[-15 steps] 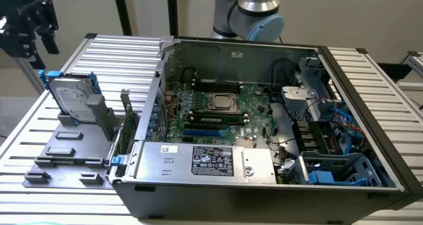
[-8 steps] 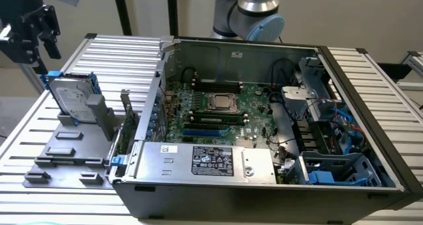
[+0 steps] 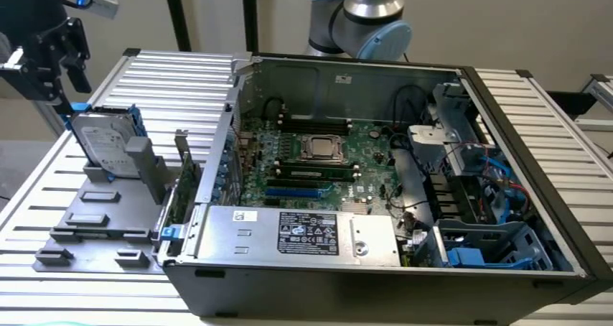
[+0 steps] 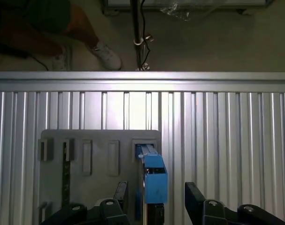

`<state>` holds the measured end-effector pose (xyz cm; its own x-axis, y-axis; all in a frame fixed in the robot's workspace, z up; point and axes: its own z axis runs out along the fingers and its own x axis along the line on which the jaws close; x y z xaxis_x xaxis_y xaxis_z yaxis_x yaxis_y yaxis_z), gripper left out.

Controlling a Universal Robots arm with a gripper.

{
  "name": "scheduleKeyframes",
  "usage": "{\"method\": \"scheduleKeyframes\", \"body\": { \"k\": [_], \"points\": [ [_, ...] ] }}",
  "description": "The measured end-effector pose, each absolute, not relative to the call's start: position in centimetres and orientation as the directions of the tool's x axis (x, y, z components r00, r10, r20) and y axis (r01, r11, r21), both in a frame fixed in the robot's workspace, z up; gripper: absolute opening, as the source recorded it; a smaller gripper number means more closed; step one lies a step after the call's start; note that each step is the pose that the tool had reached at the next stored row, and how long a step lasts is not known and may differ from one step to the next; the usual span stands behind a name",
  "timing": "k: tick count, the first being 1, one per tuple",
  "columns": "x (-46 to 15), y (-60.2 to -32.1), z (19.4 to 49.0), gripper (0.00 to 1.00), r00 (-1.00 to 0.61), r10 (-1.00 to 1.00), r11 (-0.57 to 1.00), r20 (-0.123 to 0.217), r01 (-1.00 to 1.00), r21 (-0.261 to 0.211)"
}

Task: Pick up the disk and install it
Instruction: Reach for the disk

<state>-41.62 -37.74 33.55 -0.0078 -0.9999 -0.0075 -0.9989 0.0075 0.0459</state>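
Note:
The disk (image 3: 100, 143), silver-grey with blue carrier rails, stands on edge in the grey plastic fixture (image 3: 96, 218) at the exterior view's left. My gripper (image 3: 50, 82) hangs just above the disk's top corner, open and holding nothing. In the wrist view the disk's blue rail (image 4: 154, 180) runs edge-on between my two black fingers (image 4: 196, 197), with a gap on each side, and the fixture (image 4: 95, 145) lies beneath. The disk's label side is hidden in that view.
An open computer case (image 3: 383, 161) lies on the slatted metal table (image 3: 163, 75), showing the motherboard, a silver power supply (image 3: 297, 233) and blue-trimmed drive bays (image 3: 489, 243). Beyond the table edge a person's shoe (image 4: 107, 55) and a stand pole (image 4: 138, 33) are on the floor.

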Motion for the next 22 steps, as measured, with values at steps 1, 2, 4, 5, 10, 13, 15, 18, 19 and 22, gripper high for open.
{"method": "scheduleKeyframes", "body": {
  "k": [1,2,4,5,10,13,15,18,19,22],
  "points": [
    [-41.7,-37.7,33.4,0.60,-0.007,-1.000,0.006,-0.008,-0.999,0.045],
    [-41.7,-37.7,33.2,0.60,-0.006,-1.000,0.006,-0.008,-0.999,0.043],
    [-41.9,-37.7,32.8,0.60,-0.005,-1.000,0.004,-0.008,-0.999,0.041],
    [-42.0,-37.6,32.6,0.60,-0.004,-1.000,0.004,-0.008,-0.999,0.040],
    [-42.2,-37.6,31.7,0.60,-0.002,-1.000,0.002,-0.008,-1.000,0.030],
    [-42.2,-37.6,31.2,0.60,-0.002,-1.000,0.002,-0.008,-1.000,0.026],
    [-42.3,-37.6,30.8,0.60,-0.002,-1.000,0.002,-0.007,-1.000,0.025],
    [-42.3,-37.6,30.3,0.60,-0.002,-1.000,0.002,-0.006,-1.000,0.024],
    [-42.3,-37.6,30.1,0.60,-0.002,-1.000,0.002,-0.005,-1.000,0.024],
    [-42.3,-37.6,29.7,0.60,-0.001,-1.000,0.001,0.001,-1.000,0.024]
  ]
}}
